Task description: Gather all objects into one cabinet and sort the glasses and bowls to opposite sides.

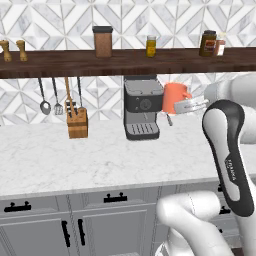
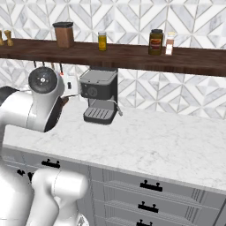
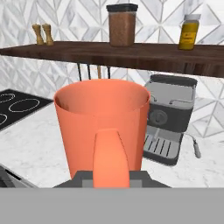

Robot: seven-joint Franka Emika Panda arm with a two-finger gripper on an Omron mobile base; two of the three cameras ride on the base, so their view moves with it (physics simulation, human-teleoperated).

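Bright orange handled mug (image 1: 175, 97) is being held aloft!
It is being gripped by the two-finger gripper (image 1: 186, 106) above the white marble counter (image 1: 100, 160), beside the dark grey espresso machine (image 1: 142, 107).

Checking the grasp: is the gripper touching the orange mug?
Touching. In the hand view the orange mug sits on the gripper, its handle running down between the fingers. In the left base view it is held up beside the coffee machine.
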